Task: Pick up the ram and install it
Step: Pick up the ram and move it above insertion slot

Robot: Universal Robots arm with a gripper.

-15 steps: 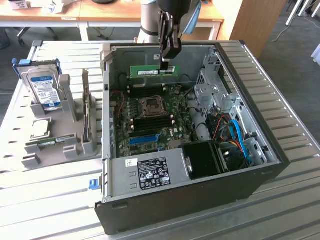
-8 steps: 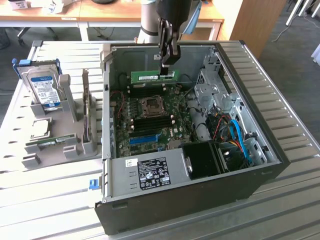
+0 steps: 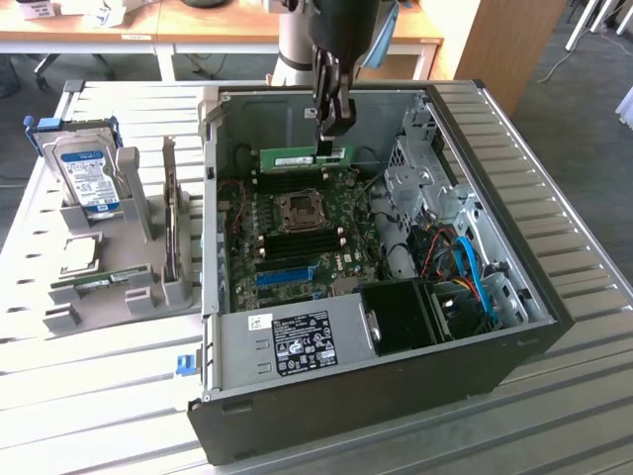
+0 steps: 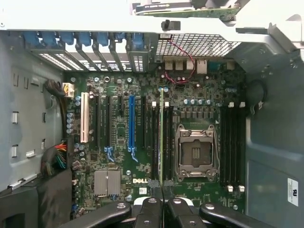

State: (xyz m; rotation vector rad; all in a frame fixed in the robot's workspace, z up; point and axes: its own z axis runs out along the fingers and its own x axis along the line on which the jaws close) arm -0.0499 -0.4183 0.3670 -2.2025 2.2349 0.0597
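Inspection: the end effector (image 3: 330, 132) is clamped on the ram (image 3: 297, 156). The ram is held edge-down inside the open computer case (image 3: 514, 267), in line with the black memory slots (image 4: 155, 142) beside the processor socket (image 4: 196, 152). Neighbouring slots are open. The motherboard (image 4: 118, 156) reads "DELL". A blue-labelled hard drive (image 3: 84, 173) stands near the surface (image 3: 574, 396) edge on the exterior view's left.

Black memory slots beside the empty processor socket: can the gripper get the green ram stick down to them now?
Probably yes. The grey computer case lies open, and the gripper, jaws shut on the thin green ram stick, hangs directly above the black memory slots with nothing between.
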